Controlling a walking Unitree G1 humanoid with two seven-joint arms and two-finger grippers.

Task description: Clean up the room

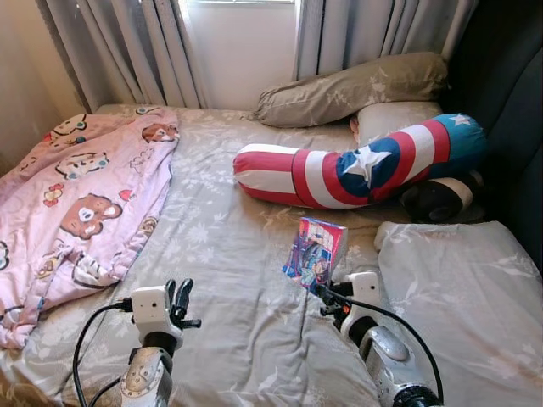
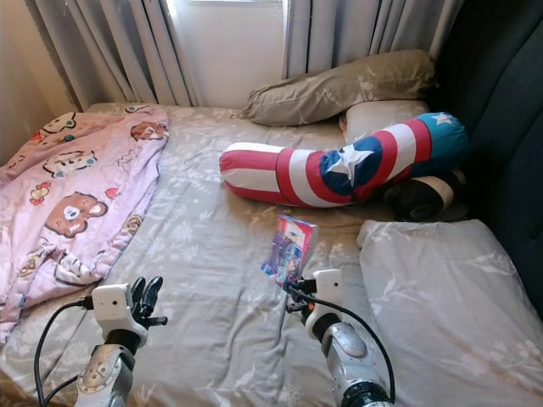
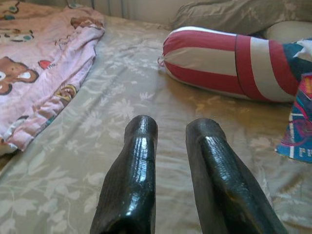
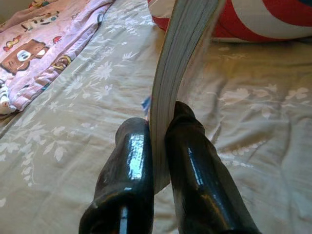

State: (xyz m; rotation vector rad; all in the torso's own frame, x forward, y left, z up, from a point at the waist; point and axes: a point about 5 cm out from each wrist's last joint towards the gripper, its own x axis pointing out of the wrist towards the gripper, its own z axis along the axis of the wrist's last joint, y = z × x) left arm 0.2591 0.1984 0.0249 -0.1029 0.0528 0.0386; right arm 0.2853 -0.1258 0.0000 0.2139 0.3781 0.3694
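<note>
A thin book with a colourful blue and pink cover stands upright above the bed, pinched by its lower edge. My right gripper is shut on it; in the right wrist view the page edges rise between the two black fingers. My left gripper hovers well above the near part of the bed, open, with a narrow gap and nothing between its fingers. A pink blanket with bear prints lies crumpled on the left of the bed. A red, white and blue striped bolster with a star lies across the middle.
The bed has a grey floral sheet. Two grey pillows lie at the head by the curtains, another at the near right. A dark headboard runs along the right. A black and white soft item is tucked behind the bolster.
</note>
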